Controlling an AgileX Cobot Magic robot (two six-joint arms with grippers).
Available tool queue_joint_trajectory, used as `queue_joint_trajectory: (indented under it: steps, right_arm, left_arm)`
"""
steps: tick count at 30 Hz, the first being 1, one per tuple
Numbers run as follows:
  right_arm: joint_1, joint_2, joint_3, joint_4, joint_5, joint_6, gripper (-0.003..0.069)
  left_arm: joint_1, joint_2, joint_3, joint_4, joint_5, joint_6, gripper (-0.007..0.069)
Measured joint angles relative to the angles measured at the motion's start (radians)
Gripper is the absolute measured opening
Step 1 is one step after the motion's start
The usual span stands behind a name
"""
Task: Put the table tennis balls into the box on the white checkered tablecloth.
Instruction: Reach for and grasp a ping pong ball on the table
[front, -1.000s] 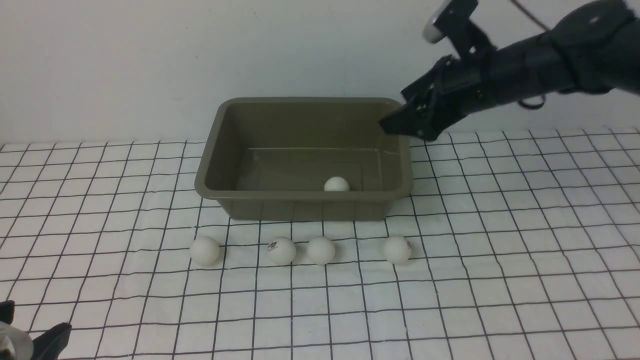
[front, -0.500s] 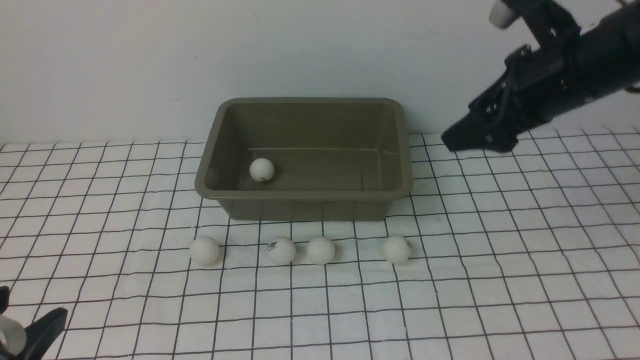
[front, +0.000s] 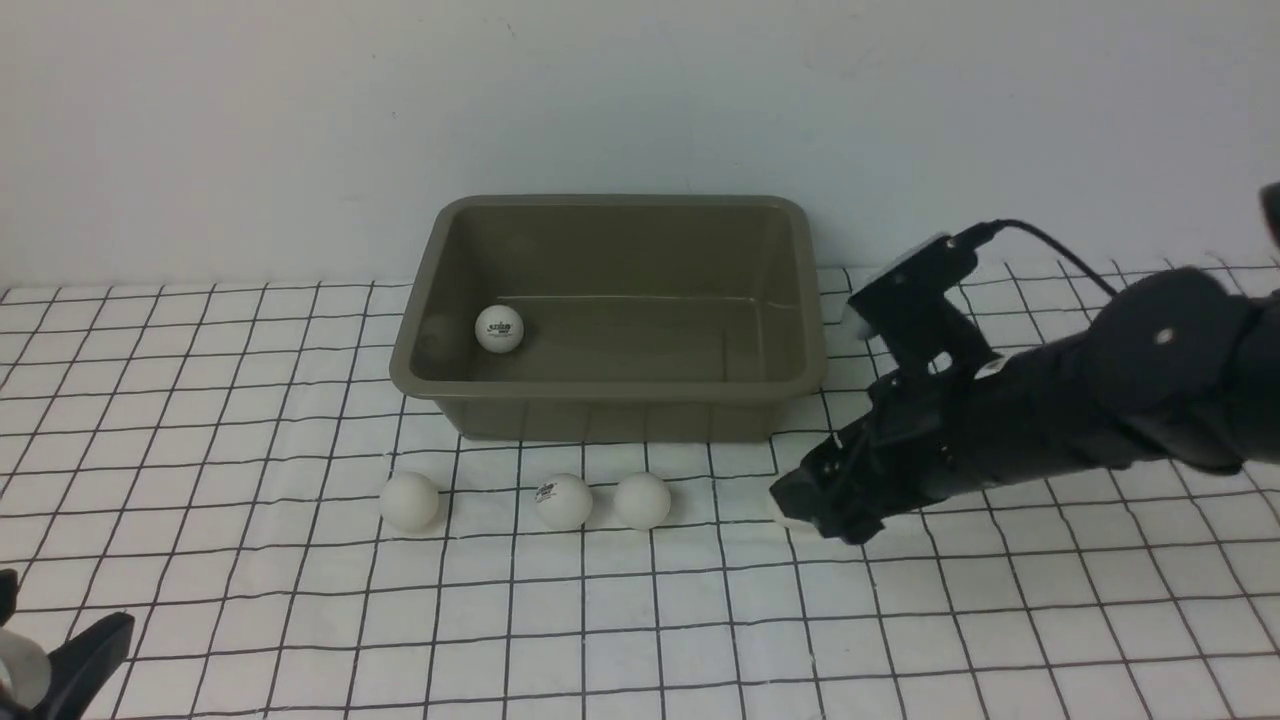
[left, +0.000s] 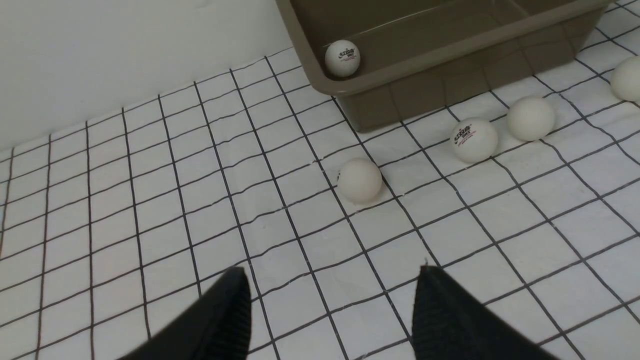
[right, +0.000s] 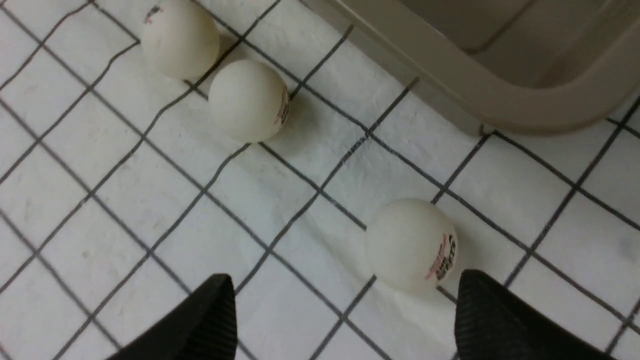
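A white checkered tablecloth (front: 1000, 620) covers the surface before a pale wall (front: 300, 120), and the olive-grey box (front: 610, 397) stands on it with one table tennis ball (front: 499, 329) inside at its left end. Three more balls (front: 563, 501) lie in a row just in front of the box, while a fourth ball (right: 411, 244) sits on the cloth below the wide-open right hand (front: 812, 508), ungripped. The left hand (left: 332, 287) hovers at the near left corner, parted and empty.

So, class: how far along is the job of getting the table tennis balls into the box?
Done: one ball lies in the box. In hand: the open right tool sits by the rightmost ball, not gripping it. Left: that ball and three others on the tablecloth.
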Motion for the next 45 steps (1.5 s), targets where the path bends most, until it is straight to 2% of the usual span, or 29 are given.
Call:
queue_joint_trajectory:
  steps: [6,16,30,38,41,43,44,45]
  right_arm:
    - [0.022,0.091,0.000,0.007,-0.113,0.075,0.0526]
    - [0.022,0.179,0.000,0.021,-0.212,0.080,0.0526]
    - [0.022,0.242,-0.080,0.098,-0.175,-0.003,0.0526]
    - [0.022,0.299,-0.096,0.114,-0.150,-0.011,0.0523]
    - [0.022,0.306,-0.098,0.115,-0.148,-0.012,0.0481]
    - [0.022,0.305,-0.098,0.115,-0.148,-0.015,0.0382]
    - [0.022,0.302,-0.098,0.115,-0.148,-0.020,0.0352]
    - [0.022,0.296,-0.098,0.111,-0.147,-0.026,0.0356]
  left_arm:
    - [0.000,0.000,0.000,0.000,0.024,0.000,0.0395]
    - [0.000,0.000,0.000,0.001,0.032,0.001,0.0395]
    - [0.000,0.000,0.000,0.001,0.035,0.001,0.0395]
    - [0.000,0.000,0.000,0.001,0.035,0.001,0.0395]
    - [0.000,0.000,0.000,0.001,0.035,0.001,0.0395]
    - [0.000,0.000,0.000,0.001,0.035,0.001,0.0395]
    - [0.000,0.000,0.000,0.001,0.035,0.001,0.0395]
    - [0.000,0.000,0.000,0.001,0.035,0.001,0.0395]
